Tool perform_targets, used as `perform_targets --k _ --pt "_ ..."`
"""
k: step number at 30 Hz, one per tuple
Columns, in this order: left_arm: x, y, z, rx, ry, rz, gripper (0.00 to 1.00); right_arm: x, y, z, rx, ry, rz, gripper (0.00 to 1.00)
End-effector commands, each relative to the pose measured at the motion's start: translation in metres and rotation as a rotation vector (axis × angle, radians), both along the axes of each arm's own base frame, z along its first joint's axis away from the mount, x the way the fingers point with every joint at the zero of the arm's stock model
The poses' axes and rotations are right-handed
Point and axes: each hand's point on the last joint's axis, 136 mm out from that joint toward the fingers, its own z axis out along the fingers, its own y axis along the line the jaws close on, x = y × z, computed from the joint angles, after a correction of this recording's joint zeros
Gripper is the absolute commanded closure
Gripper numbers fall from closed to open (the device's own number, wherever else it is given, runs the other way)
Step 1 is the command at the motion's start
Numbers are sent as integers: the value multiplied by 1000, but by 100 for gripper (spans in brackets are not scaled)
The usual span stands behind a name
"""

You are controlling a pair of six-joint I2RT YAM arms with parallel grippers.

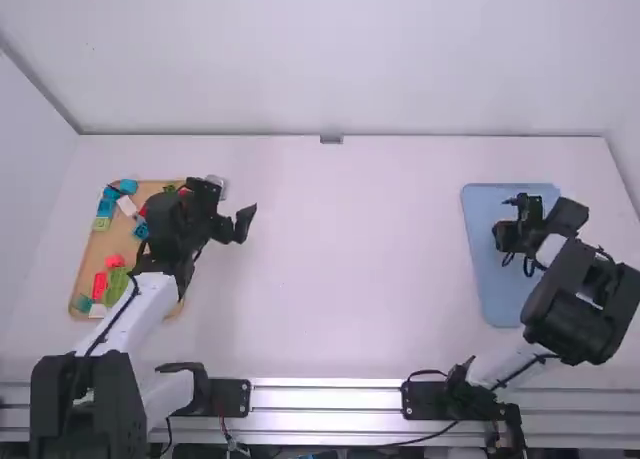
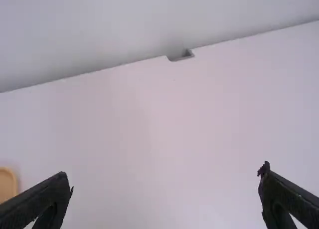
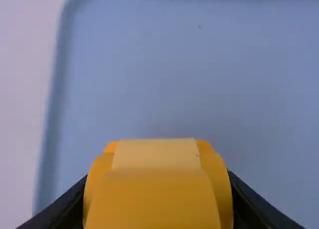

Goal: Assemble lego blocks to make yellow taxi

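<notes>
- Over the blue tray (image 1: 495, 297), toward the robot's right side of the tabletop (image 1: 350, 259), our right hand (image 1: 509, 232) is clamped on a yellow-orange piece (image 3: 155, 201).
- Seen from our right wrist, that piece bulges roundly on both sides and has a paler section at one end; we cannot tell whether it touches the tray beneath.
- Our left hand (image 1: 244, 226) hangs just beside the wooden tray (image 1: 103, 245), its two fingers spread wide apart, as our left wrist view also shows.
- On that wooden tray we see loose blocks: a blue one (image 1: 128, 186), a white one (image 1: 126, 206), a yellow-green one (image 1: 101, 223), a red one (image 1: 99, 285) and a green one (image 1: 118, 285), among others.
- Our left arm covers part of the wooden tray, so we cannot make out every block there.
- Near the wooden tray's far corner sits a small grey thing (image 1: 219, 184), partly behind our left arm.
</notes>
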Motion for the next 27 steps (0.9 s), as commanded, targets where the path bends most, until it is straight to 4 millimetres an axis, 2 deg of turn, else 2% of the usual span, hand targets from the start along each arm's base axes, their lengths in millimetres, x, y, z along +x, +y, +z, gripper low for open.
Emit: perform_targets --k 1,2,4,6,7,9,10,14,18,22,23,24,27 --pt "-2 1 3 -32 6 21 1 -12 -20 1 -2 18 -152 60" --pt "-2 2 1 -28 13 32 1 -15 -24 0 -8 30 -172 57" --pt "-2 6 -3 -19 29 53 1 -19 -29 -2 -23 48 -193 43" --pt "-3 6 -4 -20 33 52 1 -22 -31 -3 -34 61 -203 37" --pt "-3 6 -4 -27 39 56 1 -23 -33 -3 -43 75 -212 30" --pt "-1 14 -6 -58 62 127 1 -30 -37 -5 -66 117 -234 5" --pt "-1 17 -7 -58 66 144 1 -30 -38 -4 -69 124 -238 1" --pt "0 20 -11 -37 78 192 1 -35 -29 -3 -69 211 -225 2" --pt "1 14 -7 3 59 214 1 -28 -11 13 -48 246 -174 2" --pt "1 5 20 40 -35 244 1 -12 11 54 -38 187 -171 2" --pt "-1 0 34 40 -79 243 1 -7 22 70 -48 158 -146 2" --pt "-2 -1 36 40 -84 240 1 -5 25 74 -51 149 -140 2" --pt "-14 -7 65 23 -162 227 1 0 63 111 -77 82 -46 2"
